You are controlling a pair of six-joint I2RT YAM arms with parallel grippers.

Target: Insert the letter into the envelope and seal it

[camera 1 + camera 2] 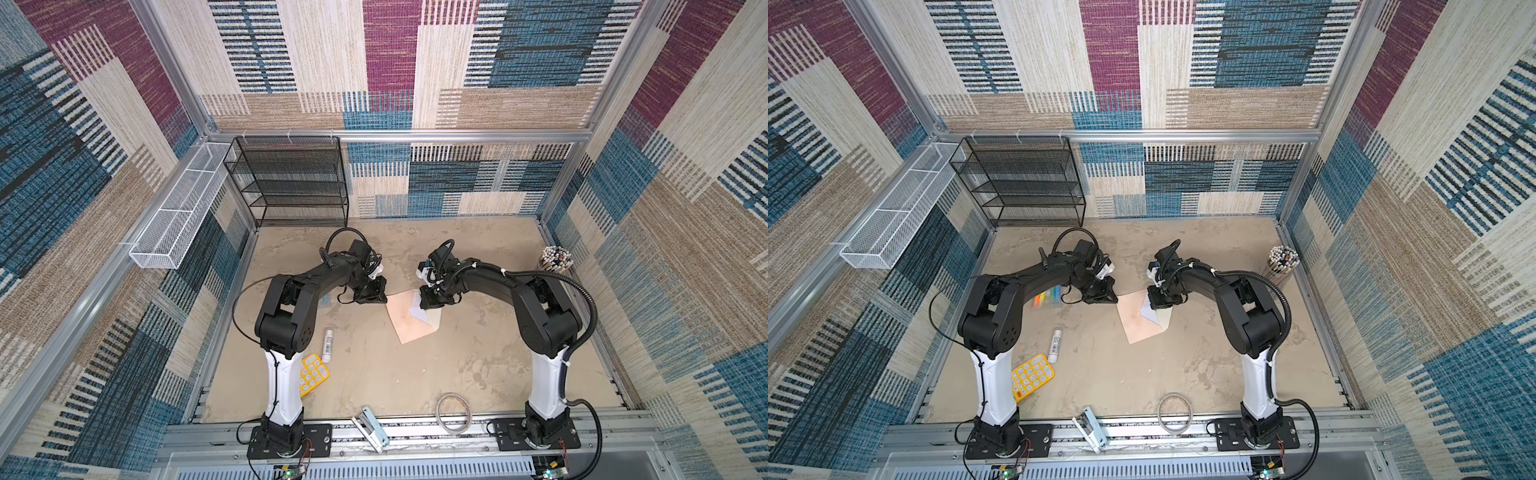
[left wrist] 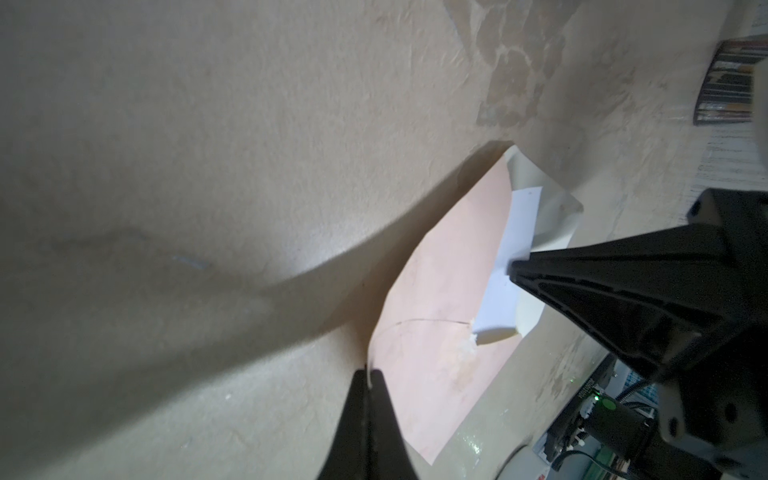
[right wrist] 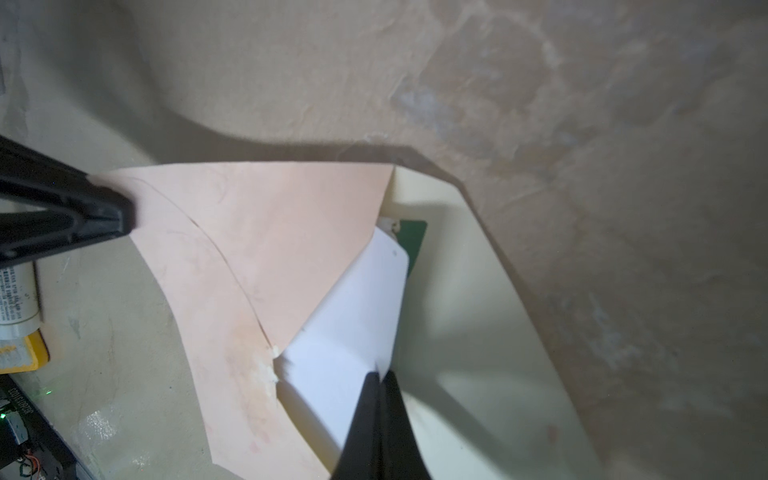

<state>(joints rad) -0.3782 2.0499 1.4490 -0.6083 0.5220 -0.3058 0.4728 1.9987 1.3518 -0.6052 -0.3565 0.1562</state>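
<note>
The peach-pink envelope (image 1: 409, 326) (image 1: 1138, 324) lies mid-table with its cream flap (image 3: 478, 332) open toward the right arm. The white letter (image 3: 353, 332) (image 2: 511, 257) sits partly inside the pocket, and a strip of its green border (image 3: 411, 241) shows. My right gripper (image 3: 380, 374) (image 1: 424, 305) is shut on the letter's outer edge. My left gripper (image 2: 369, 372) (image 1: 383, 297) is shut on the envelope's far corner, which curls up slightly between the jaws. The rest of the letter is hidden inside the envelope.
A glue stick (image 1: 327, 345) and a yellow calculator (image 1: 313, 372) lie by the left arm. A tape ring (image 1: 454, 411) and a stapler (image 1: 372, 428) rest at the front rail. A pencil cup (image 1: 555, 257) stands back right, a black mesh shelf (image 1: 291, 183) back left.
</note>
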